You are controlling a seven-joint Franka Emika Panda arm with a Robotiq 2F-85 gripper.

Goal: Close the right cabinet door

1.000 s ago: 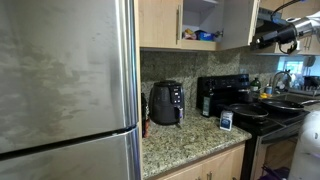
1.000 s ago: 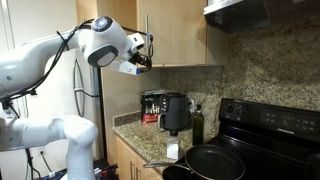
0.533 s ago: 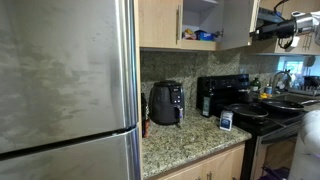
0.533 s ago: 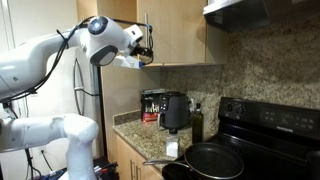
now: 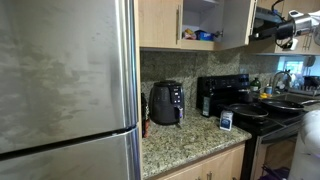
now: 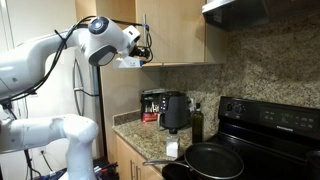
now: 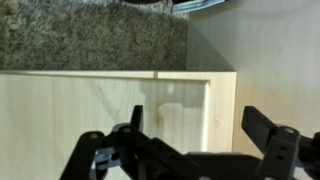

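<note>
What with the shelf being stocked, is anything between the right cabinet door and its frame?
Nothing visible. The blue items appear to sit within the shelf, clear of the right cabinet door; the gripper is on its outer side.

We see the right cabinet door [image 5: 237, 22] up high near the top of an exterior view, tall and flat, standing open and swung out, so its pale grey-beige inside face shows beside the open cupboard.

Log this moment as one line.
task: close right door | door: open, inner face showing | gripper: open, empty, by door | contact: cannot tell | status: not yet closed
</note>
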